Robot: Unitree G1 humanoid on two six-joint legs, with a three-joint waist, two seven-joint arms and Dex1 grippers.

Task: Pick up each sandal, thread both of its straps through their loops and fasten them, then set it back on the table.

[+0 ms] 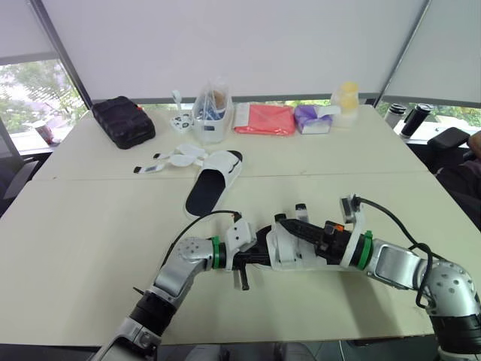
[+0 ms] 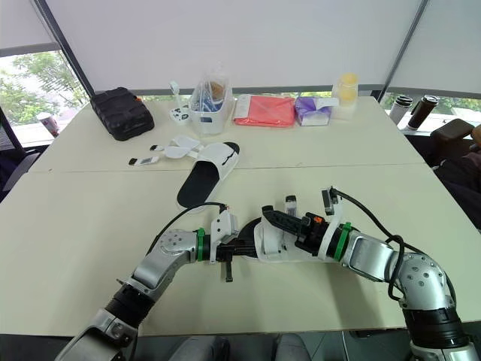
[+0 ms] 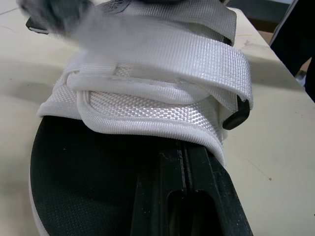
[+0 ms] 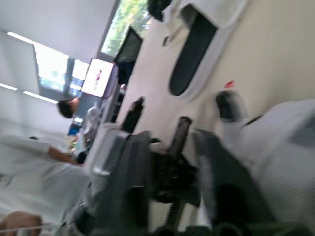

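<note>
Head camera: both arms reach low and almost level over the table (image 1: 83, 226), wrists turned inward to meet at the near sandal (image 1: 289, 256), likely so one side can steady it while the other works a strap. It sits at tabletop level; whether it rests there or is held just clear cannot be told. The left gripper (image 1: 254, 257) enters at its open end. The right gripper (image 1: 291, 226) lies over its upper, beside an upright strap end (image 1: 301, 207); that pincer is slightly apart. The second sandal (image 1: 214, 177) lies beyond the near sandal, straps splayed loose, and a black bag (image 1: 122, 120) sits farther beyond

Left wrist camera: the left fingers (image 3: 216, 196) lie pressed together, flat on the near sandal's black footbed (image 3: 83, 182), pointing under its white straps (image 3: 172, 54), apparently pinning it

Right wrist camera: the near sandal's white upper is close alongside, with the second sandal beyond it
</note>
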